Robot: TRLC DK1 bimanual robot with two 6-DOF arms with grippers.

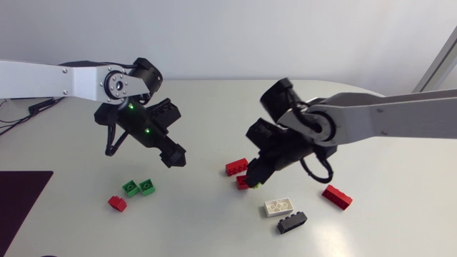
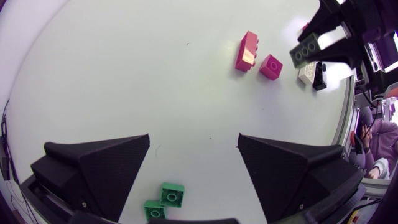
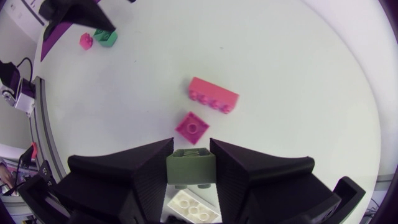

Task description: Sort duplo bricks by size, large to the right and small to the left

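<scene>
Right gripper (image 3: 191, 155), lower centre: clamped on olive brick (image 3: 191, 169). Left gripper (image 2: 193, 138): wide, empty. I should carry it level and release low.

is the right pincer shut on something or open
Shut on a green brick: in the right wrist view both fingers of the right pincer press its sides.

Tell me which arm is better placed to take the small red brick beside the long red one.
Probably left: the left gripper is open and empty. The right gripper hangs nearer the small red brick but is shut on a dark green brick.
</scene>
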